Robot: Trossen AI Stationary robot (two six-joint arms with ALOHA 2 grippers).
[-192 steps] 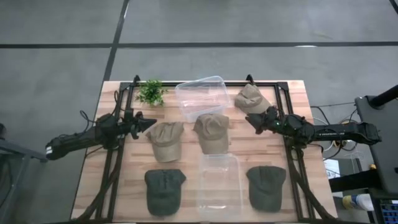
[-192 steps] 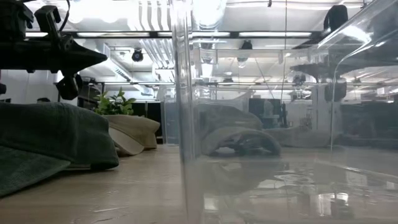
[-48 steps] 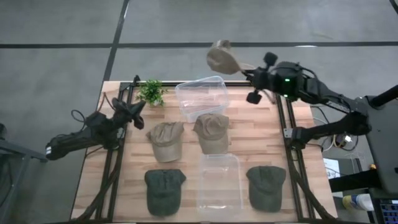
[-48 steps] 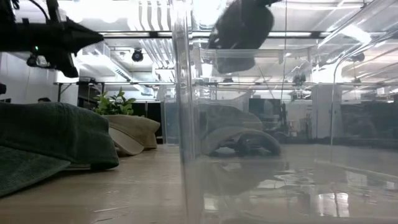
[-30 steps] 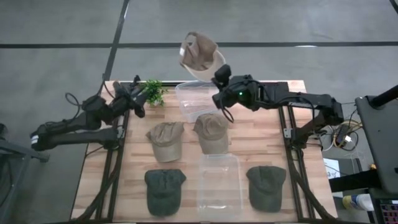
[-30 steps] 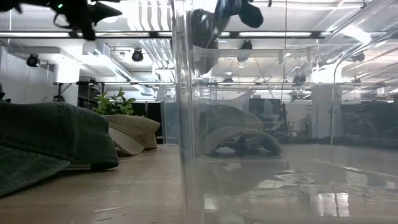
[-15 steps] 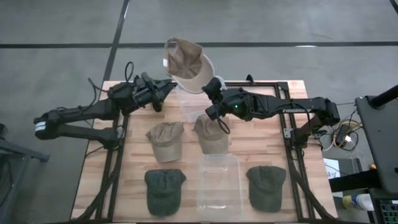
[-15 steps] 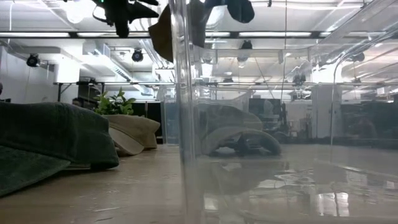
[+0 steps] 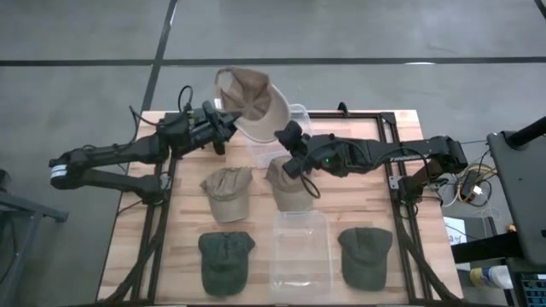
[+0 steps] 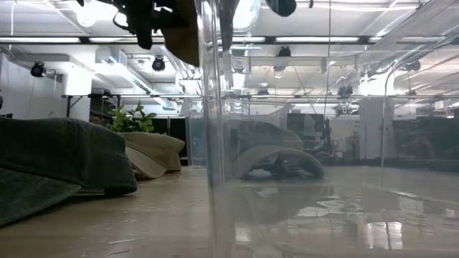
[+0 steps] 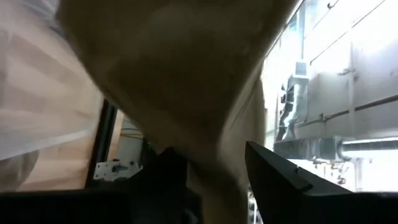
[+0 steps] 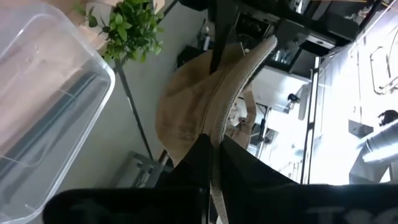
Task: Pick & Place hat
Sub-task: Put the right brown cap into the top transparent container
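A tan hat [image 9: 247, 95] hangs high above the table's far edge, its hollow side toward the high camera. My right gripper [image 9: 276, 130] is shut on it and reaches in from the right. My left gripper [image 9: 228, 119] comes from the left and is open. Its fingers [image 11: 273, 177] stand on either side of a hanging part of the hat [image 11: 186, 81]. In the low view the hat [image 10: 183, 32] and the left gripper [image 10: 143, 14] show at the top. Several other hats lie on the table. My right gripper pinches the hat's brim edge [image 12: 217, 140] between its two fingers, which lie across the edge. The rest of the hat [image 12: 186, 112] stands out beyond the fingertips, lifted clear of the table. My left gripper has hat cloth between its fingers; whether it touches the cloth I cannot tell.
Two tan hats [image 9: 228, 192] [image 9: 290, 183] lie mid-table and two dark green hats [image 9: 225, 260] [image 9: 365, 254] near the front. A clear container [image 9: 300, 247] sits between the green hats, and another [image 9: 294, 112] lies partly hidden under the lifted hat. A small plant [image 12: 130, 28] stands at the far left.
My right gripper has carried the hat toward the table's left and a little nearer, still held high. My left gripper has risen and gone toward the right, up to the hat, so that hat cloth now lies between its fingers.
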